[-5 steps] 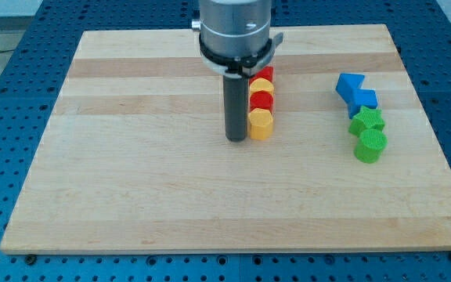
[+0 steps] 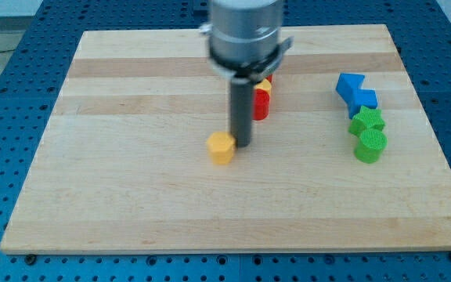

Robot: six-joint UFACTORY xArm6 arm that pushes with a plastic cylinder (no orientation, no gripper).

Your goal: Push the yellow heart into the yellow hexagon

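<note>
The yellow hexagon (image 2: 221, 147) lies near the board's middle, apart from the other blocks. My tip (image 2: 242, 144) is just to its right, touching or nearly touching it. The yellow heart (image 2: 265, 84) is mostly hidden behind the arm, above a red block (image 2: 261, 105) at the view's upper middle. Another red block above the heart is almost fully hidden by the arm.
Two blue blocks (image 2: 355, 91) and two green blocks (image 2: 369, 134) form a column at the view's right. The wooden board (image 2: 131, 196) rests on a blue pegboard table.
The yellow hexagon has moved down and left, away from the red and yellow column. My tip has shifted slightly right and down, now at the hexagon's right instead of its left.
</note>
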